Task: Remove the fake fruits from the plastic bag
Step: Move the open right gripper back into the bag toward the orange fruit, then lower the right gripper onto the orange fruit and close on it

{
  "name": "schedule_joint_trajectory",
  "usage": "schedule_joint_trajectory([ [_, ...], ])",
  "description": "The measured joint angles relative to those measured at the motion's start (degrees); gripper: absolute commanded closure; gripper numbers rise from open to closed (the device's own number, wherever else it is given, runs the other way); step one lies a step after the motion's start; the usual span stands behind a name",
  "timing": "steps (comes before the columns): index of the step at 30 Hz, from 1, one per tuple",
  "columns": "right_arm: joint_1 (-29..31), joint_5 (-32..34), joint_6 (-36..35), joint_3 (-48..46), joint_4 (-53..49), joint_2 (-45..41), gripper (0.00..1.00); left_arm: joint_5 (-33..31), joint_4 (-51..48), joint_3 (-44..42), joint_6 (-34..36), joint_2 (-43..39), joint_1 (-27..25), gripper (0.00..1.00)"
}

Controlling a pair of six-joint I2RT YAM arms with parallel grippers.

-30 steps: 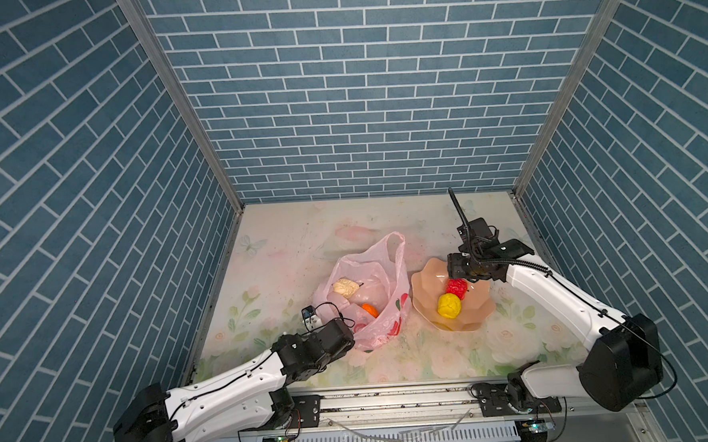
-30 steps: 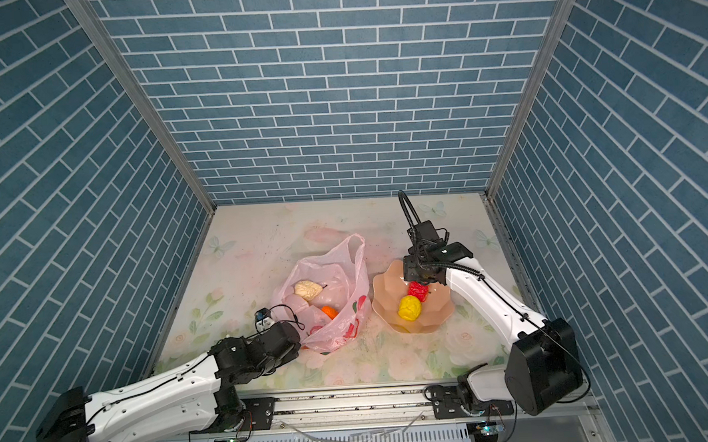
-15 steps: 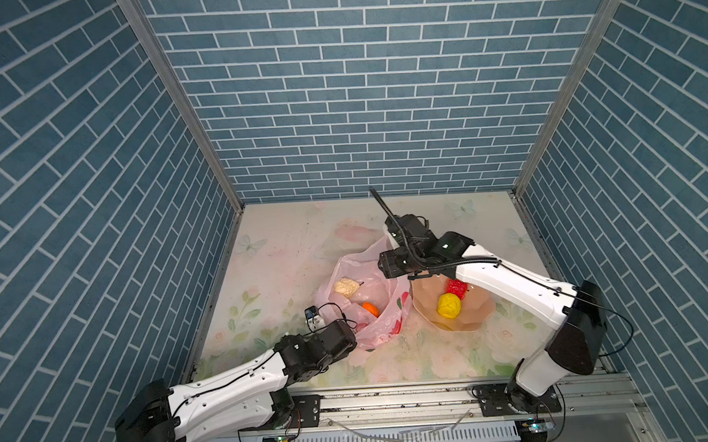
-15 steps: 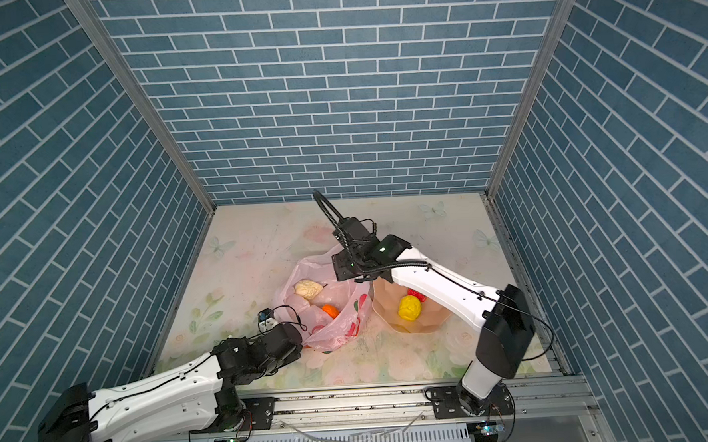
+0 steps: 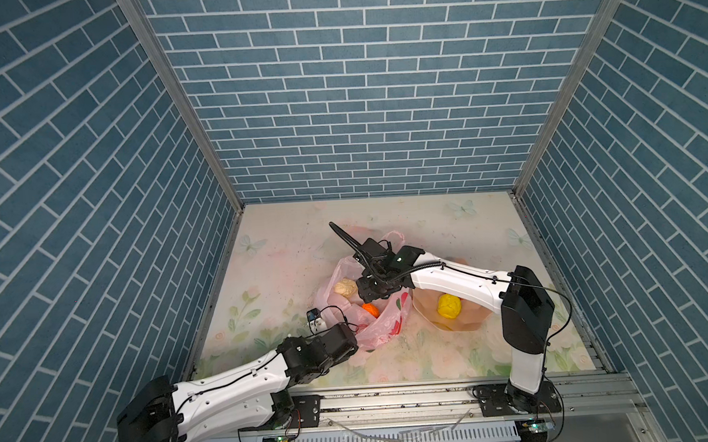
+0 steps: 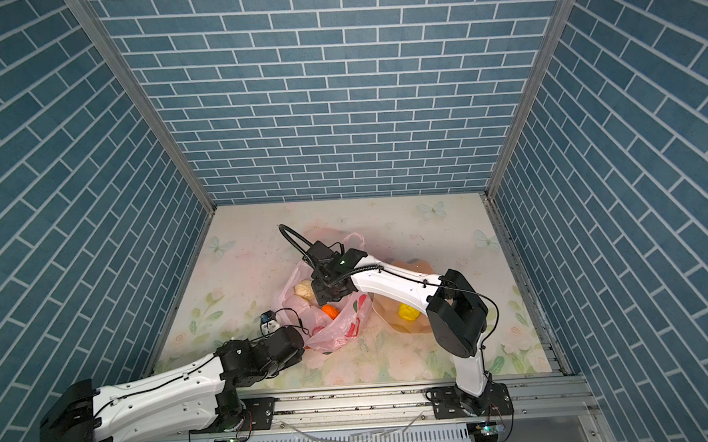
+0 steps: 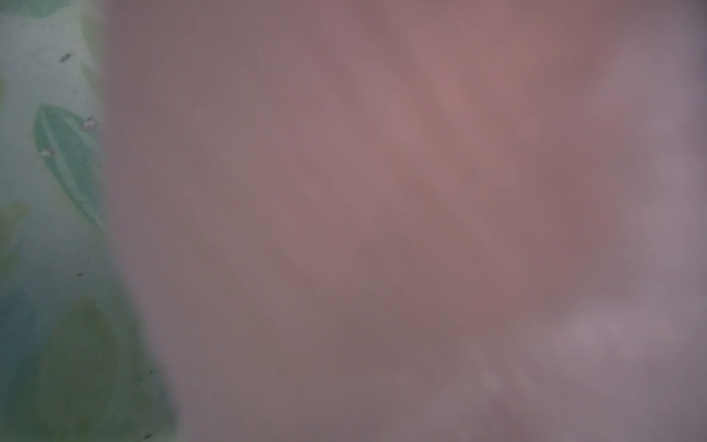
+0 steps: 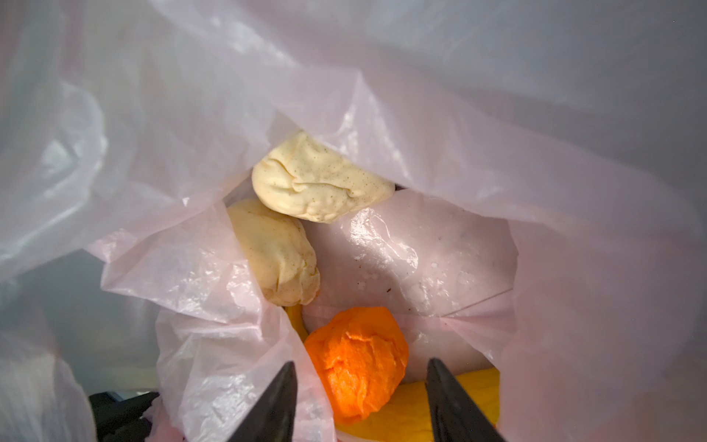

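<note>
The plastic bag [image 5: 385,326] [image 6: 341,330] lies mid-table with its mouth open upward. Inside it show an orange fruit [image 5: 370,309] [image 8: 357,363], two cream bumpy fruits [image 8: 317,180] [image 8: 277,252] and a yellow banana [image 8: 401,417] under the orange one. My right gripper [image 5: 376,295] [image 8: 360,361] hangs open in the bag's mouth, its fingertips on either side of the orange fruit without touching it. My left gripper [image 5: 350,347] is at the bag's near corner, shut on the plastic, which covers the left wrist view as a pink blur [image 7: 382,191].
A peach-pink bowl [image 5: 470,322] [image 6: 416,329] stands right of the bag, holding a yellow ball [image 5: 448,306]; my right arm crosses over it. Blue brick walls enclose the floral table on three sides. A metal rail [image 5: 395,398] runs along the front.
My right arm has swung left from over the bowl to the bag's mouth and dipped in, its jaws narrowing a little. The left arm and the bag have stayed put.
</note>
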Motion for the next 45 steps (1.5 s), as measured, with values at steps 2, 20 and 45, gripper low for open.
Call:
schedule_joint_trajectory([
  [2,0.1,0.0,0.0,0.0,-0.3,0.1,0.39,0.0,0.1,-0.5,-0.1,0.0,-0.1,0.86],
  [20,1.0,-2.0,0.5,-2.0,0.3,5.2,0.33,0.0,0.3,-1.1,-0.6,0.3,-0.6,0.86],
  [45,1.8,-3.5,1.9,-3.0,1.9,7.8,0.6,0.0,1.8,-1.1,-0.7,2.4,-0.7,0.86],
])
